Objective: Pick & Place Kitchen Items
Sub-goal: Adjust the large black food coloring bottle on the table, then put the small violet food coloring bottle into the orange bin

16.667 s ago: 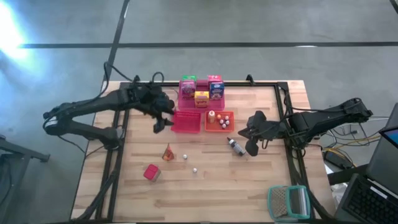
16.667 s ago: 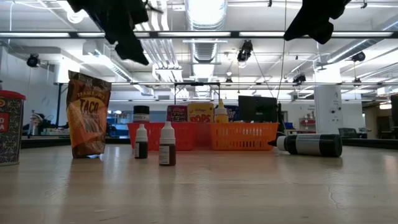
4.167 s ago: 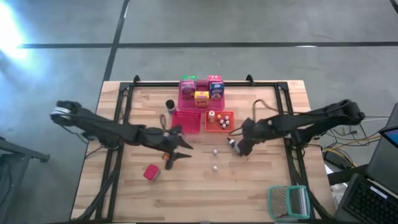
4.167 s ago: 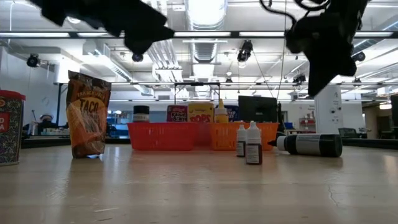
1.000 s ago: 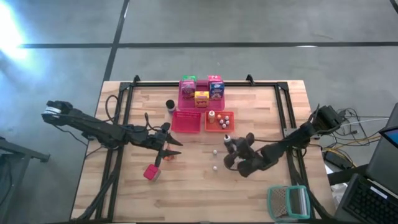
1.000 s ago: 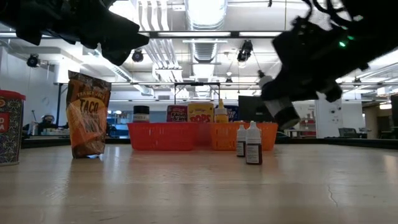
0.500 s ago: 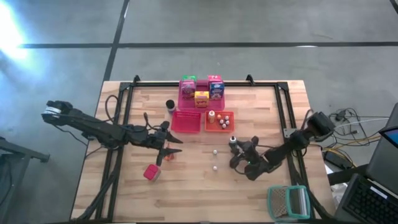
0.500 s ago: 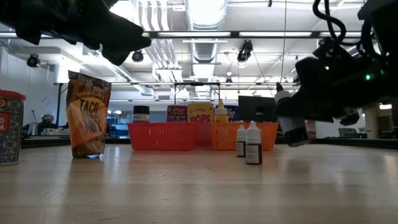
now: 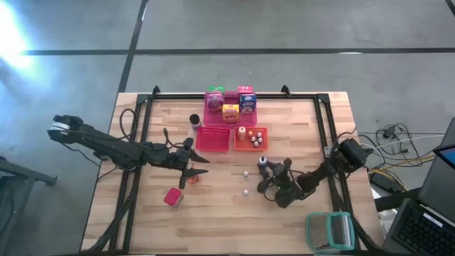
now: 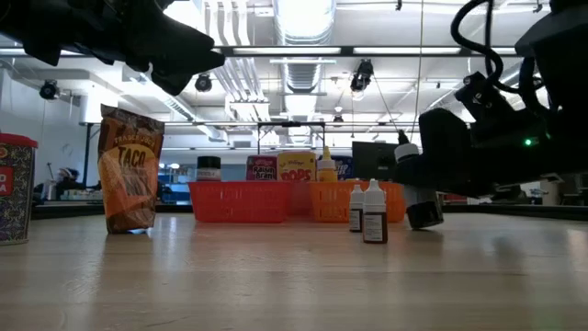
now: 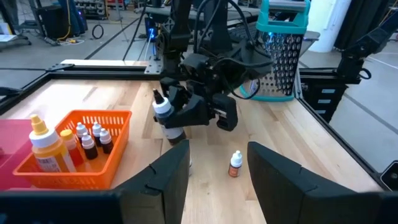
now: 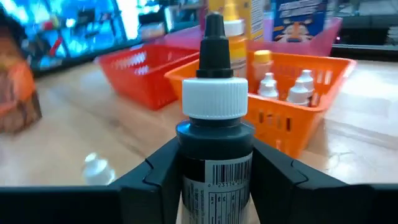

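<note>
Tilted over the wooden table [image 9: 298,227], the dark bottle [image 12: 214,149] with a white collar and a black pointed tip is between the two fingers [image 12: 155,177] of the right gripper [image 9: 269,176], and in the right wrist view both fingers lie against its sides, so the jaws are closed on it. In the low view the bottom of the bottle [image 10: 424,213] seems to reach the table surface, but I cannot tell if it really rests there. This bottle is just in front of the orange tray [image 9: 260,144], which holds a yellow bottle [image 11: 45,144] and several small dropper bottles [image 11: 93,135]. Beside this tray is the red tray [image 9: 213,139], and behind them the pink tray [image 9: 210,121] carries little cartons in green [image 9: 215,94], yellow [image 9: 230,112] and blue [image 9: 247,102]. Two tiny dropper bottles [image 10: 367,212] stand on the table near the held bottle, to its left side in the high view. The left gripper [image 9: 195,170] is over the left middle of the table, above the orange taco bag [image 10: 131,168]; its jaws are apart with nothing between them. A red can [image 9: 173,197] stands near the front left, a dark jar [image 9: 194,120] stands left of the pink tray, and the teal-framed mesh thing [image 9: 330,231] lies at the front right corner.
</note>
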